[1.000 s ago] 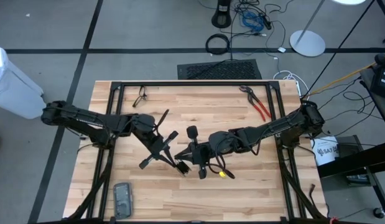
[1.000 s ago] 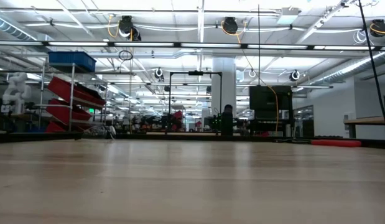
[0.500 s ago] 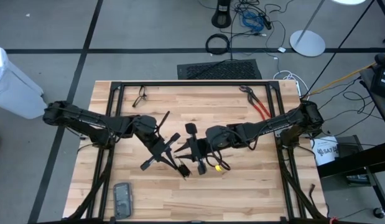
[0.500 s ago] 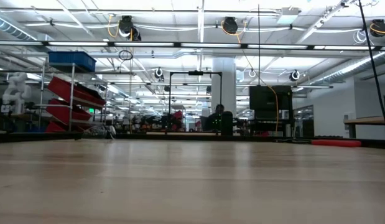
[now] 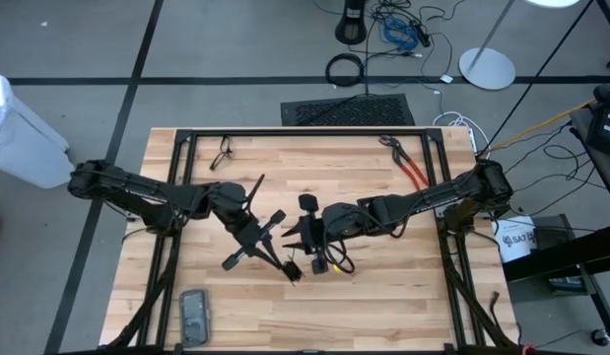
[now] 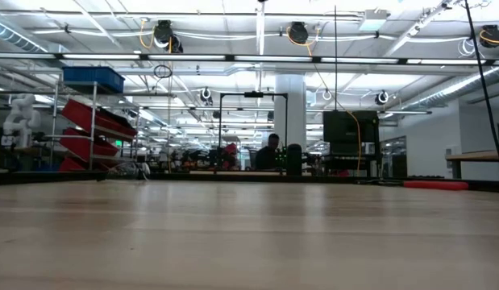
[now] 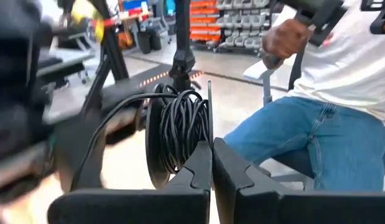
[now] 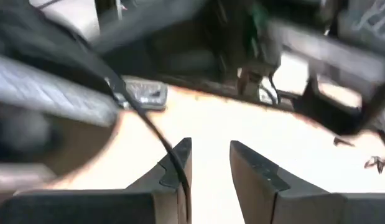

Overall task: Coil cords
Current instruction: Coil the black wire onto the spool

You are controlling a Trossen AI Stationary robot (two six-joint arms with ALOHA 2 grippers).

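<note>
Two grippers meet mid-table. We see the left gripper (image 7: 211, 163), jaws pressed together, pinching the coiled cord (image 7: 183, 127) off the table. Right gripper (image 8: 208, 163), at its 3 o'clock, jaws spread, a loose strand beside one finger. Risk, we judge: unsecured loops spring apart, or the strand snags the finger.

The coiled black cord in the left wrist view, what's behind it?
Behind the coiled black cord, pinched in the left gripper: a seated person in jeans and a white shirt, a floor and shelving. What lies directly behind the coil is covered.
</note>
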